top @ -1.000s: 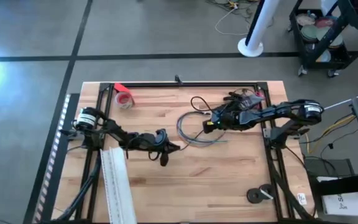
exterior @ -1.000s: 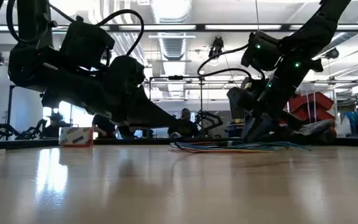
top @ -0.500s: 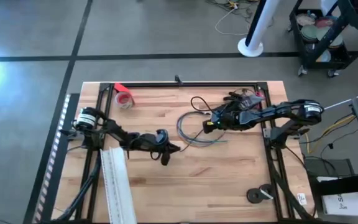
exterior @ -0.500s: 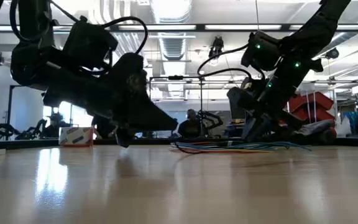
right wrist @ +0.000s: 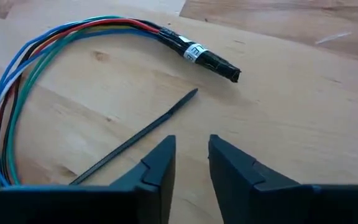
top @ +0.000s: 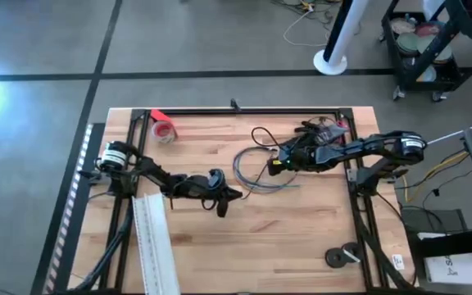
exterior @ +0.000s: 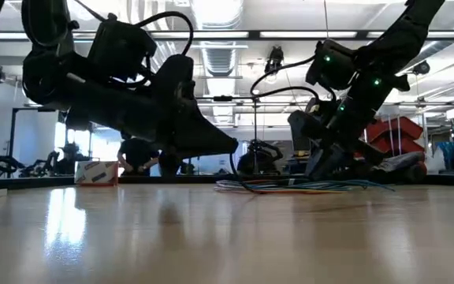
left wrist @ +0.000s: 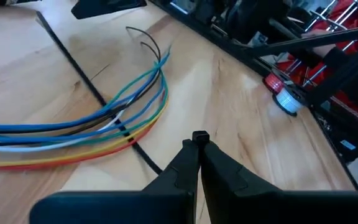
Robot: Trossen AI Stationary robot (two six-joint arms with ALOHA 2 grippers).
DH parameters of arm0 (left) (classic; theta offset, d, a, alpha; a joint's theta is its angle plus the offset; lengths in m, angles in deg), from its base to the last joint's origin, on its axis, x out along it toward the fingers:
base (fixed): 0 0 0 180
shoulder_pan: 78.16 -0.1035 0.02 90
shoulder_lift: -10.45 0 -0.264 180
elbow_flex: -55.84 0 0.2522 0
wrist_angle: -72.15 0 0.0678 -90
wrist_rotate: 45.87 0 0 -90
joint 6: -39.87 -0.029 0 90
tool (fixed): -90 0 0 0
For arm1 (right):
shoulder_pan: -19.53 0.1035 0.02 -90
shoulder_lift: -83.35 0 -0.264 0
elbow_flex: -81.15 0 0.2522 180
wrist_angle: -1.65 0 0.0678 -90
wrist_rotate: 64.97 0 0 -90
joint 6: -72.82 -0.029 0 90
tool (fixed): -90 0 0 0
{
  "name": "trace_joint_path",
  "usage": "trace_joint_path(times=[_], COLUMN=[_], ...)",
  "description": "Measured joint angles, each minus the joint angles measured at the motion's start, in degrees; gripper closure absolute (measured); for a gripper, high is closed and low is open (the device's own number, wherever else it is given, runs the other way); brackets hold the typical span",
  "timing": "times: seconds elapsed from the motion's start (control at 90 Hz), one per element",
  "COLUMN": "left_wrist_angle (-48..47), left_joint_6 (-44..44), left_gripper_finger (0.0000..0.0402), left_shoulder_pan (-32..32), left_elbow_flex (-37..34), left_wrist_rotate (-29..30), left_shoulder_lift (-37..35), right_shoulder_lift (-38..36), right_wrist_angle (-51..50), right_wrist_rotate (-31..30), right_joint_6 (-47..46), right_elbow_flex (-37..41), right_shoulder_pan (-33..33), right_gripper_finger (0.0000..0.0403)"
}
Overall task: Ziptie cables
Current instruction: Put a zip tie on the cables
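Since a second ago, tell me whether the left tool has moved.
Yes. In the high view the left tool has shifted away from the white strip toward the cables, which lie unmoved.

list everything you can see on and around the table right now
cables: one loose bundle, blue, green, dark, yellow, orange and red wires, table middle, between the two grippers
black zip tie: one, running under the cables, one end held up in the left gripper
tape roll: one, red, far left corner
white strip: one, long, flat, near left edge
black discs: two, near right corner
table: one, light wood
left gripper: shut, left of the cables
right gripper: open, low over the zip tie by the cables
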Motion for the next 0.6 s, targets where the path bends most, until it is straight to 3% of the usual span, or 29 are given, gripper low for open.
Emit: trace_joint_path(times=[0.256, 0.6], left_wrist_angle=[-0.3, -2.1], left_joint_6=[-0.8, -4.7], left_gripper_finger=[0.0402, 0.0402], left_shoulder_pan=[0.1, 0.1], left_elbow_flex=[0.0, -0.1], left_wrist_rotate=[0.0, -0.3], left_shoulder_lift=[0.0, 0.0], right_shoulder_lift=[0.0, 0.0], right_wrist_angle=[0.0, 0.0], right_wrist_rotate=[0.0, 0.0], right_joint_6=[0.0, 0.0], right_elbow_flex=[0.0, 0.0], right_shoulder_pan=[0.0, 0.0], right_gripper_finger=[0.0318, 0.0344])
